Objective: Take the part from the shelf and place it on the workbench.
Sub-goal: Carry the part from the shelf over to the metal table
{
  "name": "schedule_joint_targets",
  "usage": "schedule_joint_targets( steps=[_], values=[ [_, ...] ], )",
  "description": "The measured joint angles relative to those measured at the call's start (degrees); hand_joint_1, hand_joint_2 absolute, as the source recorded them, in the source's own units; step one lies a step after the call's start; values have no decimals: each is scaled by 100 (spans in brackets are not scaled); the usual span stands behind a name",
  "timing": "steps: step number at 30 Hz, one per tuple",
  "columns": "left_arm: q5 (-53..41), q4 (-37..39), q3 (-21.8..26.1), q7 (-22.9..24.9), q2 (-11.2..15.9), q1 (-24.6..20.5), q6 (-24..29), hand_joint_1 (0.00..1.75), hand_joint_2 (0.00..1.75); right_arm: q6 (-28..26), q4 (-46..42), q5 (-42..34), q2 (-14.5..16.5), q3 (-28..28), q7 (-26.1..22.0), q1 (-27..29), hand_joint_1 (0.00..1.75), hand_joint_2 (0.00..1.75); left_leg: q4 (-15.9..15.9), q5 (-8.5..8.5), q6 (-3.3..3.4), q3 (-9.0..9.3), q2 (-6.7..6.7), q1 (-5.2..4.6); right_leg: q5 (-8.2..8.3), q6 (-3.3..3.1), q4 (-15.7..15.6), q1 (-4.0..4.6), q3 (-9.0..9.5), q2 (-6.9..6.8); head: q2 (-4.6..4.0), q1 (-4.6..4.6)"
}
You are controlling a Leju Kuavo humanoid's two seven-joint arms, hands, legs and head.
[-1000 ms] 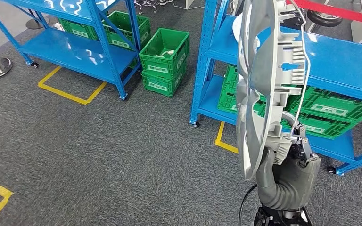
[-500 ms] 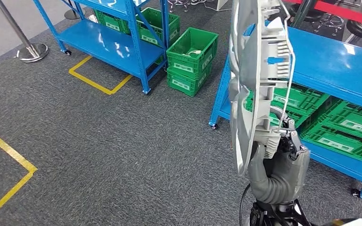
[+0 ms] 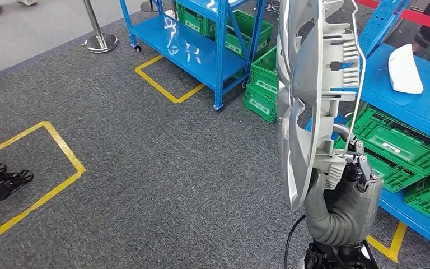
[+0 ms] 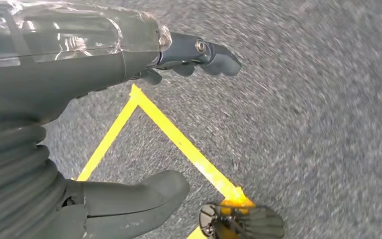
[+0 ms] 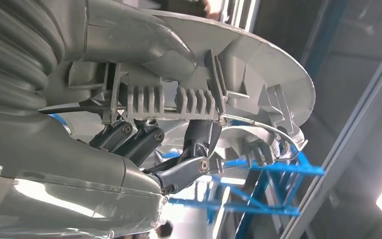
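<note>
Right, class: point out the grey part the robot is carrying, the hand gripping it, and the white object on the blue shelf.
grey part point(image 3: 302, 95): head view, its curved outer face.
right hand point(image 3: 344, 196): head view, its grey palm cover.
white object point(image 3: 404, 68): head view, its middle.

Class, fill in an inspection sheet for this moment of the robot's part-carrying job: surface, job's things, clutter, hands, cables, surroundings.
Surface: grey carpet floor with yellow tape outlines; workbench nothing seen.
Job's things: grey plastic part, held upright on edge in the right hand.
Clutter: white object on the blue shelf.
Hands: right hand grips the part's lower edge; left hand holds nothing, above the floor.
Cables: black cable beside the right forearm.
Surroundings: blue racks, green crates, a post on a round base, light shoes.
</note>
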Motion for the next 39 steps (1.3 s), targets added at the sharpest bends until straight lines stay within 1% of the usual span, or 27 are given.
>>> schedule_joint_targets(
  steps=[1, 3, 4, 5, 7, 9, 10, 11, 13, 15, 17, 19, 20, 21, 23, 24, 25, 26, 27, 28, 30, 31, 32, 34, 36, 38, 39],
  values=[
    [-6, -1, 1, 34, -16, 1, -2, 0, 175, 0, -6, 3, -9, 8, -1, -24, 175, 175, -1, 20, -25, -27, -64, 15, 6, -27, -107, 9, 43, 57, 0, -2],
    [-26, -1, 2, 107, -34, 19, -9, 0, 175, 0, -24, 10, -33, 21, 0, -83, 175, 175, -9, 61, -94, -71, -179, 33, 42, -37, -205, 4, 75, -31, 0, 16],
    [-34, -1, 2, 131, -40, 33, -12, 0, 175, 1, -34, 15, -44, 27, 4, -115, 175, 175, 17, 42, -119, -95, -93, 17, 76, -40, -268, -10, 101, -97, 0, 14],
    [-42, 0, 3, 141, -47, 42, -13, 0, 175, 2, -49, 26, -51, 31, 10, -139, 175, 175, 125, -38, -148, -154, 64, 2, 114, -47, -334, -25, 129, -174, 0, -14],
    [-48, 1, 4, 115, -59, 41, -13, 0, 175, 16, -75, 53, -62, 37, 54, -177, 175, 175, 669, -363, -208, -421, 447, 10, 153, -49, -405, -32, 165, -338, 0, -77],
    [-57, 2, 4, 22, -72, 37, -12, 0, 175, 39, -86, 74, -75, 46, 135, -216, 175, 175, 1323, -640, -281, -736, 532, 91, 146, -32, -401, -37, 166, -505, 0, -119],
    [-62, 2, 5, -29, -78, 41, -6, 0, 175, 49, -86, 81, -81, 51, 170, -238, 175, 175, 1450, -646, -315, -792, 536, 129, 135, -15, -393, -45, 167, -583, 0, -131],
    [-69, 2, 6, -69, -81, 45, 4, 0, 175, 53, -86, 93, -84, 55, 194, -262, 175, 175, 1362, -553, -348, -735, 558, 160, 121, 7, -381, -58, 169, -657, 0, -142],
    [-82, 2, 12, -104, -90, 45, 34, 0, 175, 55, -100, 114, -87, 59, 206, -299, 175, 175, 645, -230, -400, -323, 705, 196, 78, 75, -339, -92, 184, -788, 0, -154],
    [-92, 3, 24, -114, -122, 38, 57, 0, 175, 56, -135, 122, -92, 69, 210, -322, 175, 175, 72, -57, -369, 8, 959, 177, 27, 169, -301, -103, 199, -881, 0, -170],
    [-95, 3, 40, -135, -150, 31, 67, 0, 175, 53, -173, 123, -99, 85, 213, -334, 175, 175, 0, -55, -275, 30, 1029, 129, 7, 258, -308, -106, 221, -956, 0, -171],
    [-93, 2, 59, -162, -157, 27, 67, 0, 175, 41, -197, 120, -110, 104, 214, -339, 175, 175, -32, -36, -182, 15, 887, 123, -25, 333, -319, -128, 255, -1017, 0, -162],
    [-92, 2, 72, -169, -166, 27, 65, 0, 175, 32, -204, 117, -120, 113, 214, -336, 175, 175, -48, -21, -141, 16, 814, 130, -109, 358, -247, -137, 235, -955, 0, -148],
    [-90, 2, 84, -169, -177, 26, 63, 0, 175, 23, -213, 112, -132, 120, 215, -328, 175, 175, -63, -3, -104, 21, 739, 137, -260, 369, -49, -142, 160, -835, 0, -120],
    [-89, 2, 101, -155, -201, 25, 61, 0, 175, 9, -225, 102, -157, 132, 215, -299, 175, 175, -68, 15, -50, 20, 593, 116, -668, 355, 692, -138, -168, -539, 0, -28],
    [-90, 2, 102, -140, -210, 25, 61, 0, 175, 5, -228, 97, -166, 137, 215, -284, 175, 175, -68, 20, -28, 18, 515, 93, -822, 339, 1091, -128, -359, -460, 0, 10],
    [-91, 2, 104, -126, -216, 27, 61, 0, 175, 4, -228, 92, -174, 140, 215, -271, 175, 175, -68, 24, -10, 19, 430, 68, -873, 313, 1355, -113, -502, -419, 0, 36],
    [-92, 2, 109, -108, -220, 30, 61, 0, 175, 3, -227, 86, -180, 146, 215, -263, 175, 175, -67, 28, 5, 20, 342, 43, -820, 278, 1434, -93, -569, -396, 0, 60],
    [-92, 2, 118, -89, -224, 32, 61, 0, 175, 3, -228, 81, -187, 154, 215, -258, 175, 175, -67, 34, 17, 25, 253, 22, -651, 228, 1283, -66, -536, -373, 0, 77],
    [-92, 2, 128, -75, -231, 34, 61, 0, 175, 3, -230, 77, -195, 160, 215, -257, 175, 175, -67, 39, 24, 35, 167, 5, -412, 169, 945, -30, -412, -325, 0, 89],
    [-93, 2, 144, -54, -255, 31, 61, 0, 175, 4, -242, 76, -209, 169, 214, -256, 175, 175, -65, 52, 22, 39, 21, -7, -29, 33, 166, 32, -101, -102, 0, 99],
    [-95, 1, 147, -52, -269, 29, 61, 0, 175, 4, -254, 78, -213, 169, 212, -255, 175, 175, -64, 61, 9, 26, -36, -3, 58, -15, -85, 54, 4, -14, 0, 96],
    [-98, 1, 150, -53, -280, 29, 60, 0, 175, 4, -267, 81, -214, 169, 209, -255, 175, 175, -65, 76, -13, 7, -91, 7, 76, -49, -201, 66, 49, 37, 0, 101],
    [-108, 2, 158, -56, -294, 40, 59, 0, 175, 4, -294, 91, -214, 170, 203, -254, 175, 175, -67, 103, -65, -23, -172, 16, 117, -74, -292, 57, 89, -51, 0, 117],
    [-114, 1, 173, -61, -298, 52, 59, 0, 175, 3, -318, 98, -214, 174, 201, -249, 175, 175, 95, -20, -109, -110, 91, -13, 199, -85, -436, 27, 160, -183, 0, 89],
    [-122, 1, 184, -67, -298, 45, 60, 0, 175, 1, -335, 94, -215, 178, 192, -230, 175, 175, 641, -368, -176, -375, 450, 4, 242, -85, -519, 18, 202, -336, 0, 16],
    [-127, 2, 187, -70, -298, 39, 60, 0, 175, -1, -340, 85, -215, 178, 180, -214, 175, 175, 1004, -549, -226, -550, 503, 50, 240, -84, -523, 15, 202, -421, 0, -20]
  ],
)
